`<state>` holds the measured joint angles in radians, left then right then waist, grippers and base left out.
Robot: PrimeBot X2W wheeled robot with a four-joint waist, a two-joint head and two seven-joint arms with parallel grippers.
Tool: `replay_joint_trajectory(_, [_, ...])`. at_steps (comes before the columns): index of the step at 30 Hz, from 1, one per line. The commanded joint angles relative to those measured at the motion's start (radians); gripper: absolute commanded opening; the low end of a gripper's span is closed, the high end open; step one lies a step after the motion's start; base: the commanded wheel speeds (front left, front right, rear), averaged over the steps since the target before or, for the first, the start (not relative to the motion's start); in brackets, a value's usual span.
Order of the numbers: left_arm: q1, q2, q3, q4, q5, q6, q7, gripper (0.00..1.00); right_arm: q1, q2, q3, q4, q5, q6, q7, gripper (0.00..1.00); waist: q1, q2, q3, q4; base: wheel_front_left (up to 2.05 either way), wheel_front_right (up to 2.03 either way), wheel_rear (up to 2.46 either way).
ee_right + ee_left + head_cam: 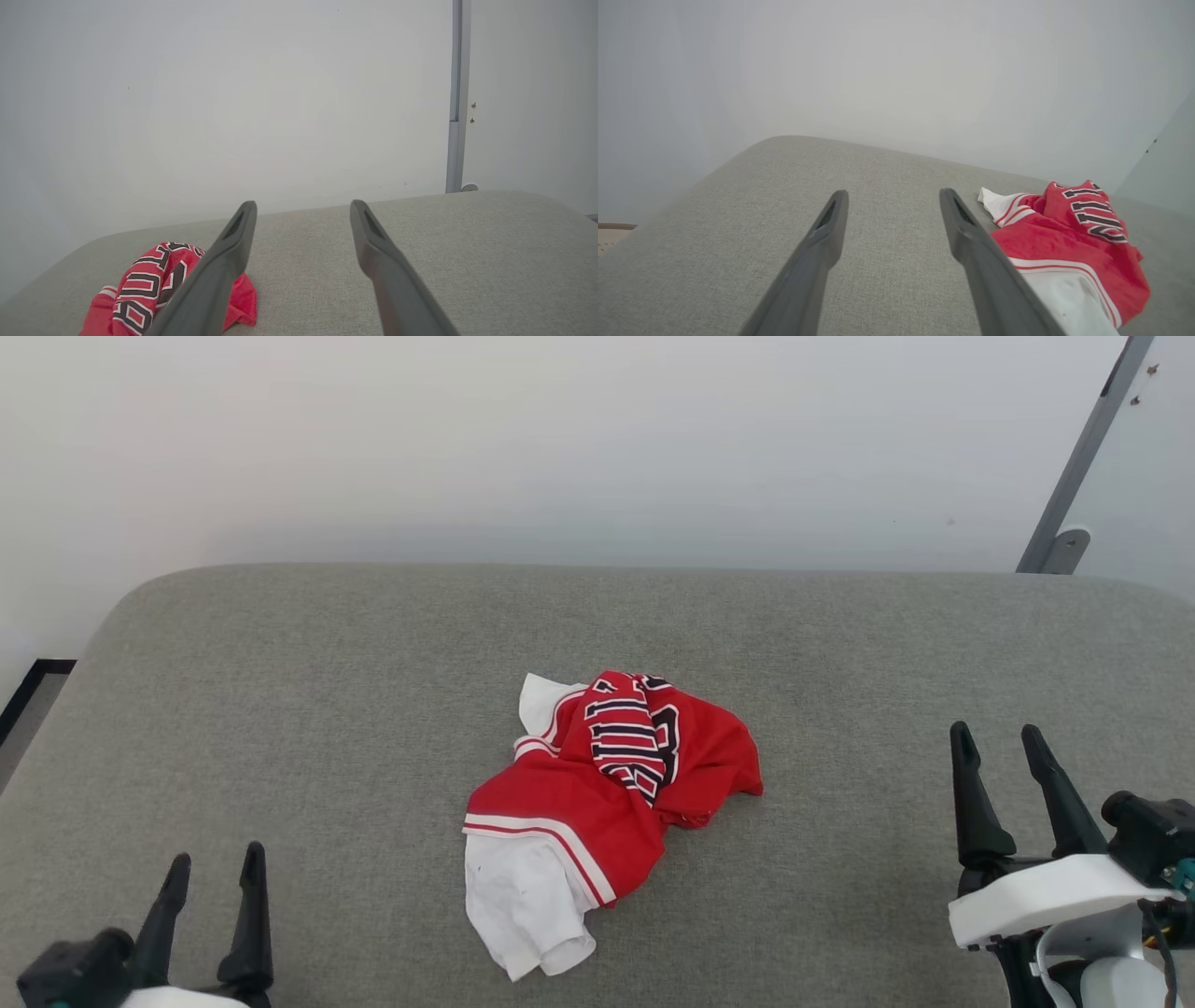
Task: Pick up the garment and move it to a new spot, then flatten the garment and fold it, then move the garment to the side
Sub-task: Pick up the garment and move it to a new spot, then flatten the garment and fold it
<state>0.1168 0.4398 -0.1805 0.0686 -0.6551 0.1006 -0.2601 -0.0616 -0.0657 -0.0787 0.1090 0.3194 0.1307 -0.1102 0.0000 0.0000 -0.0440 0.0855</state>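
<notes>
Garment [597, 793] crumpled mid grey table [280, 709], untouched.
L gripper [214, 870] and R gripper [999, 739] both spread wide, empty, well apart from it at near L/R corners.

A wide surface covered in grey woven fabric [280, 709], with rounded far corners, stands against a plain white wall [560, 439]. At the far right a slim grey metal post [1083, 453] rises from a round foot [1069, 546]. A black strip [33, 686] runs along the left edge. The light is soft and even.
</notes>
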Motion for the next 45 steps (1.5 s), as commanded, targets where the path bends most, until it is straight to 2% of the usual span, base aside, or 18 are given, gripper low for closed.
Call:
replay_joint_trajectory(1, [0.02, -0.011, 0.013, -0.008, 0.025, -0.007, -0.006, 1.0, 0.01, 0.002, -0.004, -0.003, 0.005, 0.0, 0.0, 1.0, 0.0, 0.0, -0.001, 0.004, 0.0, 0.0, 0.0])
replay_joint_trajectory(14, [0.05, -0.106, 0.088, -0.006, 0.13, -0.082, -0.006, 1.0, 0.021, 0.004, 0.006, -0.009, -0.018, 0.0, -0.003, 1.0, 0.0, 0.0, -0.006, 0.009, 0.0, 0.0, 0.0])
replay_joint_trajectory(30, [0.037, -0.149, 0.114, 0.006, 0.19, -0.13, -0.005, 1.0, 0.035, 0.005, 0.009, -0.016, -0.029, 0.0, 0.01, 1.0, 0.0, 0.0, -0.006, 0.003, 0.0, 0.0, 0.0])
replay_joint_trajectory(35, [-0.005, -0.146, 0.066, 0.02, 0.178, -0.148, 0.086, 1.0, 0.031, 0.003, 0.016, -0.02, -0.027, 0.0, 0.018, 1.0, 0.0, 0.0, 0.002, 0.004, 0.0, 0.0, 0.0])
replay_joint_trajectory(45, [-0.128, -0.143, -0.032, 0.061, 0.119, -0.178, 0.366, 1.0, -0.003, -0.005, 0.04, -0.023, -0.027, 0.0, 0.032, 1.0, 0.0, 0.0, 0.042, -0.038, 0.0, 0.0, 0.0])
